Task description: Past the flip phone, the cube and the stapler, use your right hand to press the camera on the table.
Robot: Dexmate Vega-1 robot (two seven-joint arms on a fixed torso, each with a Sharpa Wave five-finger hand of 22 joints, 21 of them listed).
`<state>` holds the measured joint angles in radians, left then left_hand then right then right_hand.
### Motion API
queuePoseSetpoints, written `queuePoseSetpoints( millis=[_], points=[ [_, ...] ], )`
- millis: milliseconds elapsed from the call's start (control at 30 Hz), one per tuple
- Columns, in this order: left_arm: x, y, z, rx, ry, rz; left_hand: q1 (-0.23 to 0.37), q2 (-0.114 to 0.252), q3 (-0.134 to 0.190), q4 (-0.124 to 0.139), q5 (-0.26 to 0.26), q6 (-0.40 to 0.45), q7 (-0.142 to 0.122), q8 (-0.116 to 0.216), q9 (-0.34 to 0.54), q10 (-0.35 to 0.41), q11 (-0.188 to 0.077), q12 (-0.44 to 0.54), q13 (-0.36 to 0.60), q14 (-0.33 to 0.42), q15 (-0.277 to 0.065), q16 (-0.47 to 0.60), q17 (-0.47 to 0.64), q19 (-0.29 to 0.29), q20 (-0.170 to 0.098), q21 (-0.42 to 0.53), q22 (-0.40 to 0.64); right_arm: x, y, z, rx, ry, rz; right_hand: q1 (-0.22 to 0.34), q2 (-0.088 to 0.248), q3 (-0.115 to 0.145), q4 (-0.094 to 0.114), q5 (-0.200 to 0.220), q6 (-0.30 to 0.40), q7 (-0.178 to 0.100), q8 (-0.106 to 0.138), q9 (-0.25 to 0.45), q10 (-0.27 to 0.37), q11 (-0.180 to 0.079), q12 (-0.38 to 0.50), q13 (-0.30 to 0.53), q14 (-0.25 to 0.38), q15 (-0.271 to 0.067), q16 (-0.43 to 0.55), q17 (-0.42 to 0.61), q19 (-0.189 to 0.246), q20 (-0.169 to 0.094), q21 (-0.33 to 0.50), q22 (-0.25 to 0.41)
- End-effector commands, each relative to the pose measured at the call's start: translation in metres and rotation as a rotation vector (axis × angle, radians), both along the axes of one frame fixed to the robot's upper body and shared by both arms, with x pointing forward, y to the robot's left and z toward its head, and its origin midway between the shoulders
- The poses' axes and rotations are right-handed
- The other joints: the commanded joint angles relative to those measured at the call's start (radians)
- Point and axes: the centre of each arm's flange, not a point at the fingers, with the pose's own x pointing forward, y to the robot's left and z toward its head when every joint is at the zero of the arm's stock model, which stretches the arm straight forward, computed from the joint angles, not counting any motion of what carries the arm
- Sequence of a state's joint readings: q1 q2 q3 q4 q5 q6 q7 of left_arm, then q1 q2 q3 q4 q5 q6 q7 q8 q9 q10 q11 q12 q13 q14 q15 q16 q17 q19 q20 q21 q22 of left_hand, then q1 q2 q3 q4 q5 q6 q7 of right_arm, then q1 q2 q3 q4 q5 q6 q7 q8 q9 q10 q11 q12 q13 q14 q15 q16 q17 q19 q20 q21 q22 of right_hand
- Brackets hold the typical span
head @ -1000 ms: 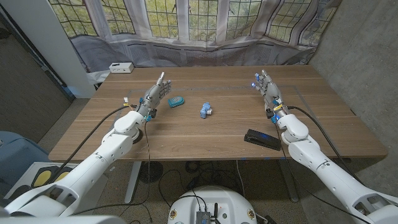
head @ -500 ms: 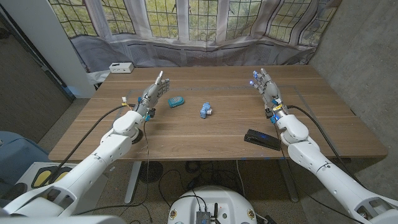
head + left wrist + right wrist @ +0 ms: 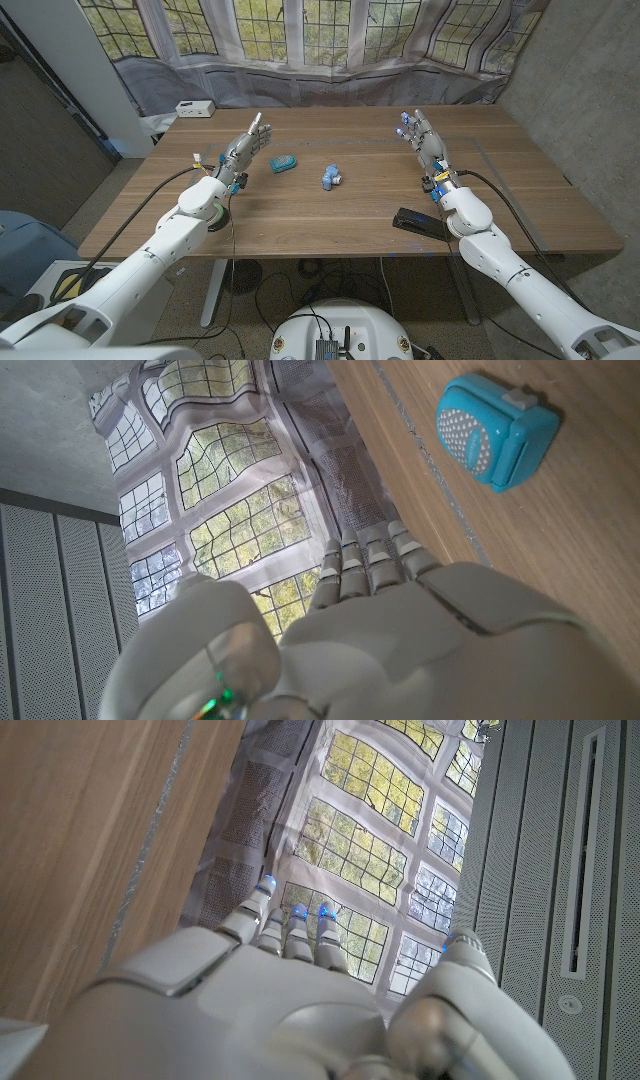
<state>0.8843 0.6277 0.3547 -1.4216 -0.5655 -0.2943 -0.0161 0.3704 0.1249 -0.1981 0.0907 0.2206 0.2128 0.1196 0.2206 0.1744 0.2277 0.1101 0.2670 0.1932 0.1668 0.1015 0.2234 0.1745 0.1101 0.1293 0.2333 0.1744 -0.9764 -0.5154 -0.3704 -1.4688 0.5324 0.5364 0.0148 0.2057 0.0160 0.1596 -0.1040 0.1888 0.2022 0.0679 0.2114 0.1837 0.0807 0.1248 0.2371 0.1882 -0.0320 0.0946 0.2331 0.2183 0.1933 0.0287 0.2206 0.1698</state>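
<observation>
The small blue toy camera [image 3: 331,178] is seen well inward of the empty, open-fingered right hand [image 3: 425,143], toward the robot's left, mid-table and slightly nearer the robot.

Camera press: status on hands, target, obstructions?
Left robot hand, right robot hand open. Teal camera untouched, near left robot hand. Blue object between camera and right robot hand.

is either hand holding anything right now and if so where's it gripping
Nothing is held. The left hand and right hand are both open above the table, apart from the teal camera, cube and stapler.
</observation>
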Motion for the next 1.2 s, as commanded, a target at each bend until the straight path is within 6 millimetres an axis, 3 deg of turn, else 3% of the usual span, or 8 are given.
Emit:
queuePoseSetpoints(
  millis=[33, 433, 1067, 1200],
  points=[
    [-0.003, -0.005, 0.012, 0.007, -0.051, -0.012, 0.014, 0.007, 0.001, -0.005, -0.002, 0.013, -0.003, -0.003, 0.005, 0.015, -0.005, 0.009, 0.002, 0.015, -0.004, -0.003, 0.005, 0.014, 0.001, 0.003, 0.003, -0.017, 0.006, -0.008, 0.017, -0.025, -0.005, 0.006, 0.007, 0.002, -0.003, 0.005, 0.010, 0.003, 0.008, 0.005, 0.010, 0.007, 0.004, 0.004, 0.010, 0.004, 0.003, 0.002, 0.010, -0.004, -0.006, 0.004],
    [0.001, -0.009, 0.013, 0.032, -0.039, -0.027, 0.019, 0.009, 0.005, -0.008, -0.003, 0.008, -0.004, -0.010, 0.005, 0.007, 0.000, 0.001, 0.003, 0.011, -0.002, -0.011, 0.006, 0.013, 0.003, -0.003, 0.003, -0.028, 0.012, -0.016, 0.014, -0.034, 0.000, 0.008, 0.011, 0.003, -0.005, 0.004, 0.014, 0.004, 0.005, 0.005, 0.016, 0.006, 0.003, 0.004, 0.019, 0.002, 0.004, 0.001, 0.019, -0.009, -0.006, 0.004],
    [0.001, 0.000, 0.013, 0.041, -0.047, -0.020, 0.025, 0.012, 0.008, -0.010, -0.004, 0.016, -0.006, -0.013, 0.006, 0.017, -0.002, -0.001, 0.003, 0.026, -0.003, -0.011, 0.006, 0.021, 0.012, -0.006, 0.004, -0.041, 0.032, -0.020, -0.038, -0.065, -0.017, 0.011, 0.013, 0.003, -0.007, 0.003, 0.018, 0.000, 0.002, 0.005, 0.020, 0.005, -0.001, 0.004, 0.028, -0.001, 0.004, 0.001, 0.026, -0.006, -0.007, 0.004],
    [-0.002, 0.002, 0.013, 0.049, -0.050, -0.021, 0.026, 0.012, 0.009, -0.010, -0.004, 0.017, -0.006, -0.014, 0.006, 0.020, -0.002, -0.002, 0.003, 0.033, -0.001, -0.010, 0.006, 0.026, 0.011, -0.006, 0.004, -0.044, 0.036, -0.020, -0.047, -0.086, -0.037, 0.015, 0.014, 0.005, -0.009, 0.003, 0.023, 0.005, 0.002, 0.005, 0.025, 0.004, -0.002, 0.004, 0.042, -0.005, 0.007, -0.001, 0.045, -0.012, -0.002, 0.004]
  ],
)
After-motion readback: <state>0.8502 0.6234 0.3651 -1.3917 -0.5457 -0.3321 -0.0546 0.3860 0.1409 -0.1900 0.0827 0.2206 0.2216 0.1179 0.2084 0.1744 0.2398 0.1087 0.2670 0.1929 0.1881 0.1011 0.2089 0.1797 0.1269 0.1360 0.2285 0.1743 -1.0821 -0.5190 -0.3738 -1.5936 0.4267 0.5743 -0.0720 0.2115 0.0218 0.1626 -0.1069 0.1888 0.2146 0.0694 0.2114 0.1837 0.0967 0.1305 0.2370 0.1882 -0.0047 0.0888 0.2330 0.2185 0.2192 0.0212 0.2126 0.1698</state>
